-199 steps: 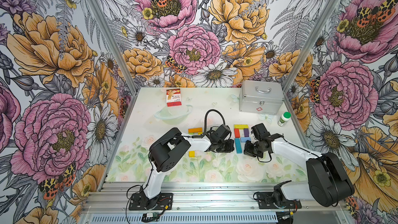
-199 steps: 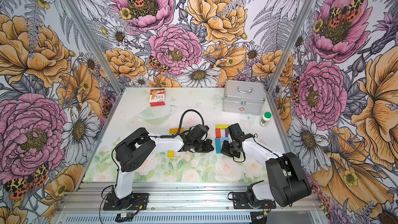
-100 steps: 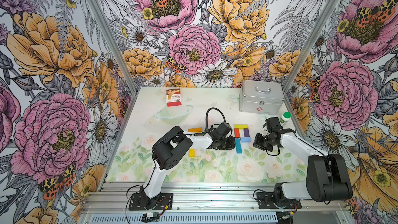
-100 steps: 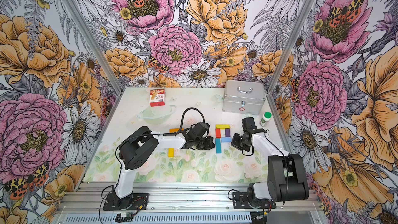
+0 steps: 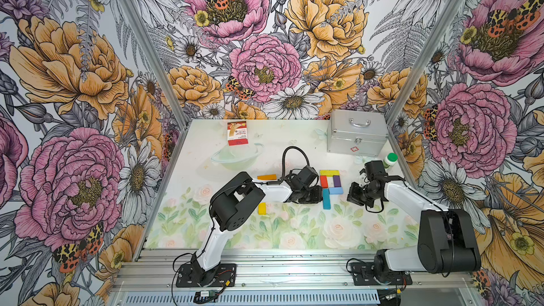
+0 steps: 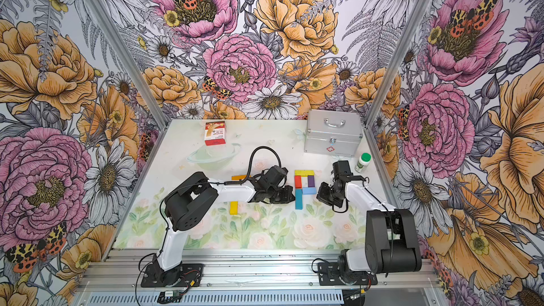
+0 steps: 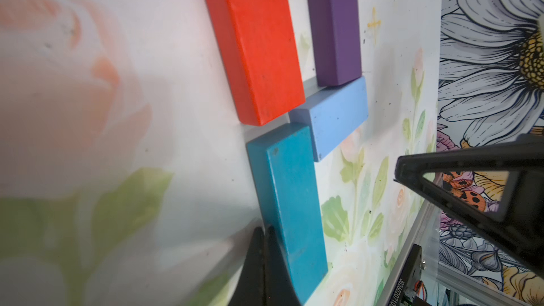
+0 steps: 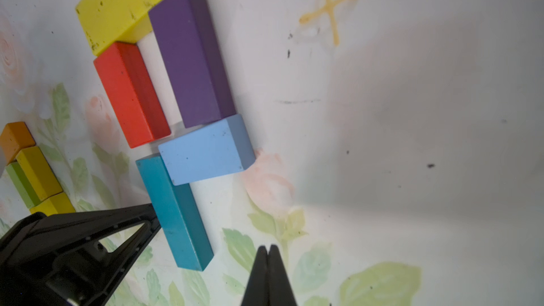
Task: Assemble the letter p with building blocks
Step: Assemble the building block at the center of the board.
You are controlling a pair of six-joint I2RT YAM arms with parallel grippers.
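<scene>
Task thing, location: the building blocks (image 5: 324, 181) of the letter lie mid-counter (image 5: 200, 142), between my two arms. The yellow block (image 8: 126, 4) runs across the top. The red block (image 8: 126, 92) and purple block (image 8: 188, 60) sit below it with a gap between them. The light blue block (image 8: 203, 154) closes the bowl, and the teal block (image 7: 291, 201) is the lower stem.
Teal block, long axis: in line with the red block, pointing toward the front edge of the counter where the arm bases stand.
Left end effector (image 7: 265, 231): fingers together, holding nothing. The tip is at one long side of the teal block, about midway along it — touching or just beside, I cannot tell which.
Right end effector (image 8: 268, 248): fingers together, holding nothing. It is on the opposite side of the teal block, near the free end but apart from it.
Bearing: the stem lies between the two tips, with a long side turned to each.
Nearer arm: the left, by my reading.
Light blue block: slightly skewed against the purple block, with one corner at the teal block's upper end.
Coming move (judgement): a sideways nudge across the short axis to square the stem — pushed about midway, it would likely slide rather than swing.
Spare blocks (image 8: 38, 172): beside the left arm, well apart from the letter.
</scene>
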